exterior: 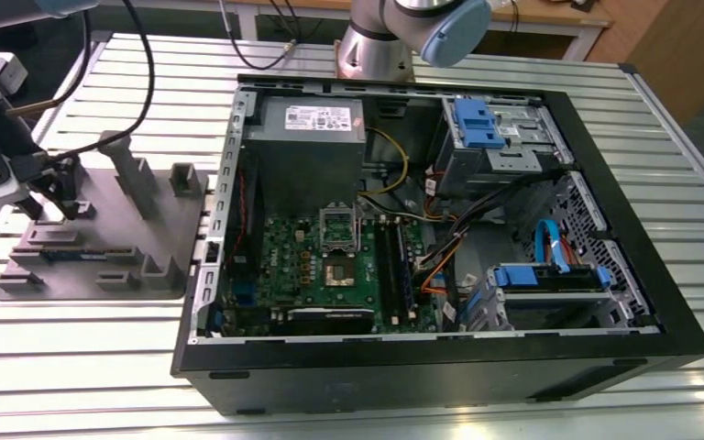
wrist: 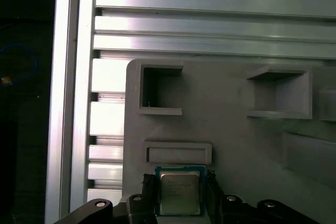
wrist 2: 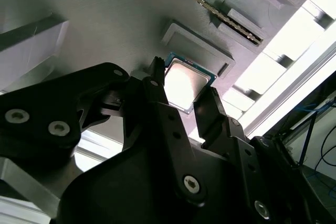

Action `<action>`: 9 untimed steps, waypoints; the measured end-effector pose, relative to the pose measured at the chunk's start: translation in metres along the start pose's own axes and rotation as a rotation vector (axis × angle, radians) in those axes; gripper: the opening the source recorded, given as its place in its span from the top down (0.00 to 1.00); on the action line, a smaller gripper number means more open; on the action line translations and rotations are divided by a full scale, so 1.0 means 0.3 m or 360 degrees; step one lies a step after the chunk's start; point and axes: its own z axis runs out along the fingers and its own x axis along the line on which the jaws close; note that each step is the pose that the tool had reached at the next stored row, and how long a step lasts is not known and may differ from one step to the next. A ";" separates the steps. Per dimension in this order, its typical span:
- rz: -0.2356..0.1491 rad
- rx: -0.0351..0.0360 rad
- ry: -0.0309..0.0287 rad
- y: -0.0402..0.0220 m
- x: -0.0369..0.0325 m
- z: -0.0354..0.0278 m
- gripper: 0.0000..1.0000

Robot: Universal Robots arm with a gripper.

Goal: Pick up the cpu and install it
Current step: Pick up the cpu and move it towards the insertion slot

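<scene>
At the exterior view's left, the hand point(exterior: 61, 213) is reaching down onto the grey moulded tray point(exterior: 144, 243), which is lying on the slatted metal table point(exterior: 83, 353) beside the open computer case point(exterior: 450, 371). In both wrist views the cpu point(wrist: 178, 191) point(wrist 2: 185, 83) is sitting flat on the tray, shiny top up, directly between the hand's two fingers point(wrist: 149, 193). The fingers are pressing against its opposite edges, clamping it. A raised rectangular frame point(wrist: 178, 153) is standing just beside the cpu.
</scene>
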 end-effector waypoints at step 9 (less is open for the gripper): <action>0.0000 0.0000 0.00001 0.000 0.000 -0.005 0.53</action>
